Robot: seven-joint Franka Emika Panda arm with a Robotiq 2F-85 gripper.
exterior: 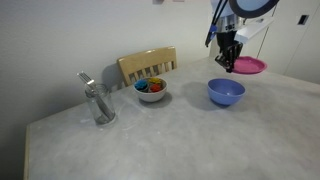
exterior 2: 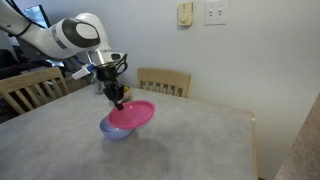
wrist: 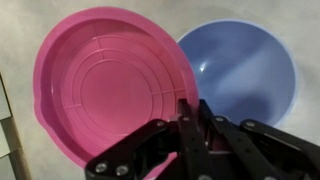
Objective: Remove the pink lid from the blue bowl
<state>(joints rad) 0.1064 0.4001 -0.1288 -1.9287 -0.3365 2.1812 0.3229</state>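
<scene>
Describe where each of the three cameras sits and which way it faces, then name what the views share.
Exterior view: beside the table, facing the wall; the tool holds the pink lid up beside the blue bowl.
Exterior view: off another side of the table, facing a wooden chair and the wall; the arm enters from the picture's left.
Wrist view: on the wrist, looking down; the tool shows, gripping the lid's rim.
Shared: all three show lid and bowl; both exterior views show the chair.
</scene>
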